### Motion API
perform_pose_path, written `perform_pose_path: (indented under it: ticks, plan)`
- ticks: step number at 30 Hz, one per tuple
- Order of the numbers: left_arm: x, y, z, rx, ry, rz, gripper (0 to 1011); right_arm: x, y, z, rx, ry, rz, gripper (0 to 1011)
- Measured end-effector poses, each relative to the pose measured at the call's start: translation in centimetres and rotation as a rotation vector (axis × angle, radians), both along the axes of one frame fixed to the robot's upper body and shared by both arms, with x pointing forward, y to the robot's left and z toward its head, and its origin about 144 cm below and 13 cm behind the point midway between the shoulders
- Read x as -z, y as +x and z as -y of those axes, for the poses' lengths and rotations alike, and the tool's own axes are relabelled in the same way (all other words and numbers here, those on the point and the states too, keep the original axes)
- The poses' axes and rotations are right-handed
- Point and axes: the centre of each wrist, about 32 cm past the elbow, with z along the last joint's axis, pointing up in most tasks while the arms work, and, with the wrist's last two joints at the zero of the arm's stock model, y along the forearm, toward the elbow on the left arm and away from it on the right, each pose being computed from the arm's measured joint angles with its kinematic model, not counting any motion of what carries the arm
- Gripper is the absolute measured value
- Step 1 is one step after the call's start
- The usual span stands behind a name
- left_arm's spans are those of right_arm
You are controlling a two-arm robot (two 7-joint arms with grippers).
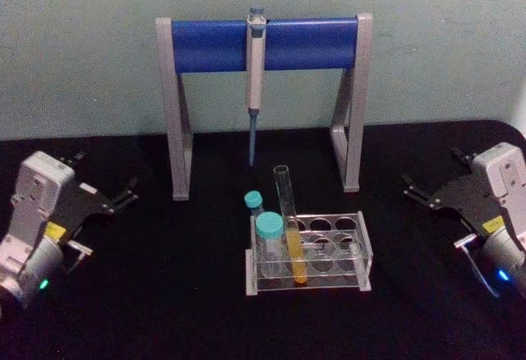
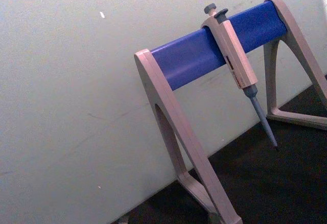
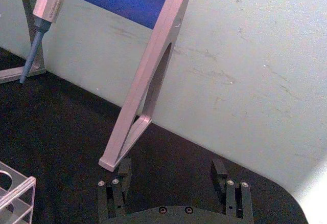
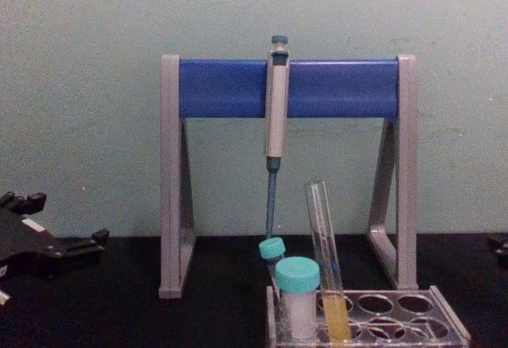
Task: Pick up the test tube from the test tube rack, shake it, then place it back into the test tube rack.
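The test tube (image 1: 288, 208) is a long clear glass tube with yellow-orange liquid low down. It stands tilted in the clear test tube rack (image 1: 362, 222) at the table's middle. In the chest view the test tube (image 4: 325, 245) rises well above the rack (image 4: 446, 322). My left gripper (image 1: 103, 177) is held open above the table far to the left, also seen low in the chest view (image 4: 63, 219). My right gripper (image 1: 433, 173) sits open far to the right, nothing between its fingers (image 3: 122, 172). A corner of the rack (image 3: 16, 193) shows in the right wrist view.
Two teal-capped tubes (image 1: 269, 228) (image 1: 253, 200) stand in the rack's left holes beside the test tube. Behind the rack stands a grey-and-blue pipette stand (image 1: 205, 43) with a grey pipette (image 1: 256, 72) hanging from it. A pale wall closes the black table's far edge.
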Motion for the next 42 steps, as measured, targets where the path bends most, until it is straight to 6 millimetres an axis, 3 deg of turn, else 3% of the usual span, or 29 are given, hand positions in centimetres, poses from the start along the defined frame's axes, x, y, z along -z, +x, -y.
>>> perform_pose_path:
  ticks: [42]
  plan:
    - [0.00,0.00,0.00,0.000,0.000,0.000,1001,0.00,0.00,0.00,0.000,0.000,0.000,1000]
